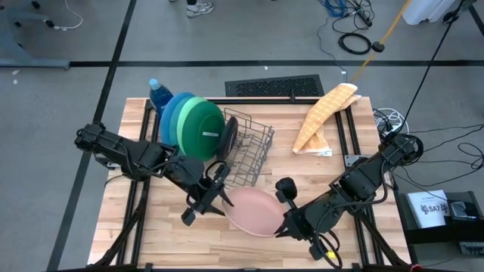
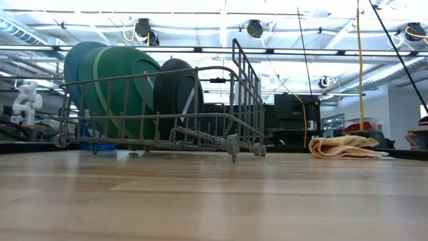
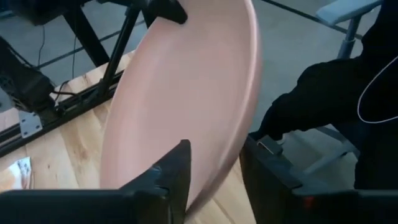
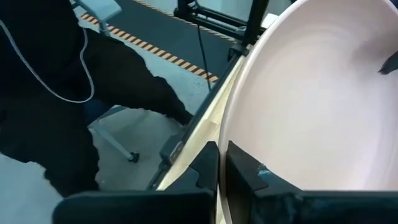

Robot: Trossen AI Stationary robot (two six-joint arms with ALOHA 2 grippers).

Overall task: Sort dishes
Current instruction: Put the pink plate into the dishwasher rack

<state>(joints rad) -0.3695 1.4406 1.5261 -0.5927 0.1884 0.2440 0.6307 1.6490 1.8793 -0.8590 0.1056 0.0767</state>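
The pink plate [image 1: 253, 210] is held tilted on edge over the table's near middle, between my two grippers. My right gripper [image 1: 289, 219] is shut on its right-hand rim. My left gripper [image 1: 219, 198] is open at the opposite rim [image 3: 233, 155], with one finger before the plate's face and one behind. The blue [image 1: 170, 113], light green [image 1: 181, 121], dark green [image 1: 203, 130] and black [image 1: 227, 136] plates stand on edge in the grey wire rack [image 1: 249, 151]. My right gripper pinches the pink plate's rim [image 4: 233, 134] between its two fingers, one on the hollow face and one on the back. The fingers slant down from the table's near right. The plate stands tilted on edge. My left gripper: I cannot tell whether a finger [image 3: 177, 171] touches the plate's face; a gap shows at the other finger.
A blue bottle [image 1: 156, 92] stands behind the rack at the far left. A folded tan towel [image 1: 324, 115] lies at the far right. A person in black [image 4: 50, 93] is beyond the table's near edge. Bare wood lies at the near left and right.
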